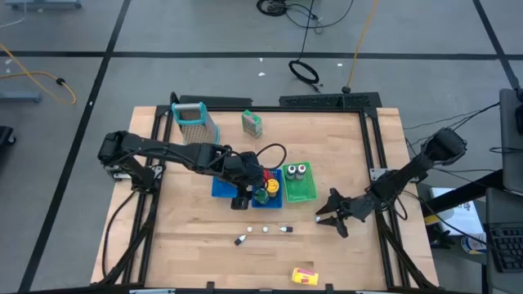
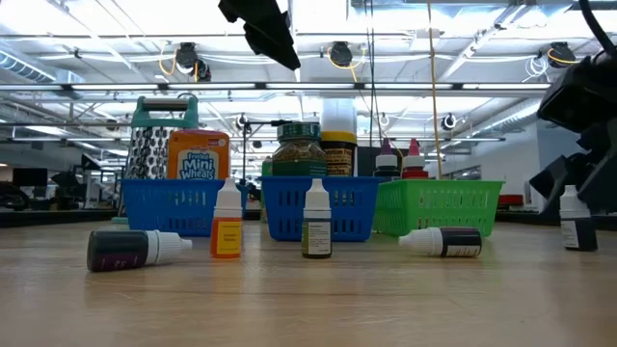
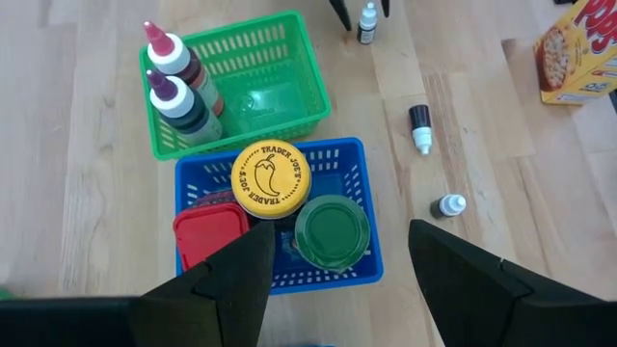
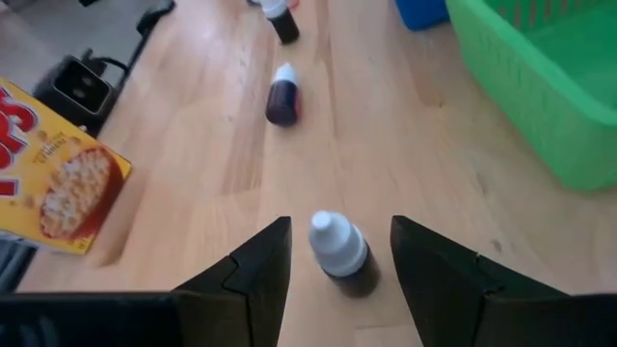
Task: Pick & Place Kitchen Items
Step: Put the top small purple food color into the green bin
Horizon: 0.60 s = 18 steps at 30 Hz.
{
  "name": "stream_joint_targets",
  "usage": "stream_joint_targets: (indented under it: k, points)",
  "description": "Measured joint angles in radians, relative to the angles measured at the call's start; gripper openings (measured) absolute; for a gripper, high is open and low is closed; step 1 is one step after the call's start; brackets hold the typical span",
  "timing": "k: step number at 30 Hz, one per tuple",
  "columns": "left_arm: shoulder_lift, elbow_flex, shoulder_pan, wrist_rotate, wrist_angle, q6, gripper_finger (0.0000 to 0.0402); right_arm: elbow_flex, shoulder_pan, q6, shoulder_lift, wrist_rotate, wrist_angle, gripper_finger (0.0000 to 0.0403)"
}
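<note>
A small dark bottle with a white cap (image 4: 339, 253) stands upright on the wood near the table's right edge, also in the low view (image 2: 576, 220). My right gripper (image 4: 339, 226) is open, one finger on each side of the bottle with a gap on both sides. My left gripper (image 3: 337, 231) hangs open above the blue basket (image 3: 362, 207), which holds a yellow-lidded jar (image 3: 273, 178), a green-lidded jar (image 3: 332, 231) and a red-lidded tub (image 3: 210, 236). Other tiny bottles stand or lie on the table in front of the baskets: purple (image 2: 135, 249), orange (image 2: 227, 224), green (image 2: 317, 226), dark (image 2: 443, 241).
The green basket (image 1: 299, 181) beside the blue one holds two squeeze bottles (image 3: 178, 92). A metal grater (image 1: 194, 122) and a green carton (image 1: 252, 124) stand at the far side. A yellow box (image 1: 304, 278) lies near the front edge. A black frame (image 1: 372, 147) borders the table.
</note>
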Motion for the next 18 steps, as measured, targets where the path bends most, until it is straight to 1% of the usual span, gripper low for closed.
stream_joint_targets:
  k: [5,8,11,16,18]
  points:
    - [0.0,0.0,0.0,0.0,0.0,0.013,0.0241,0.0,0.0,0.043,0.062,0.0,0.023,0.017]
    - [0.0,0.0,0.0,0.0,0.0,0.016,0.0241,0.0,0.0,0.034,0.095,0.001,0.087,0.0158]
    - [0.0,0.0,0.0,0.0,0.0,0.016,0.0241,0.001,0.0,0.003,0.117,0.0,0.14,0.0129]
    - [0.0,0.0,0.0,0.0,0.0,0.016,0.0241,0.002,0.0,-0.01,0.143,0.001,0.172,0.0062]
    - [0.0,0.0,0.0,0.0,0.0,0.016,0.0241,0.002,0.0,-0.01,0.149,0.001,0.175,0.0055]
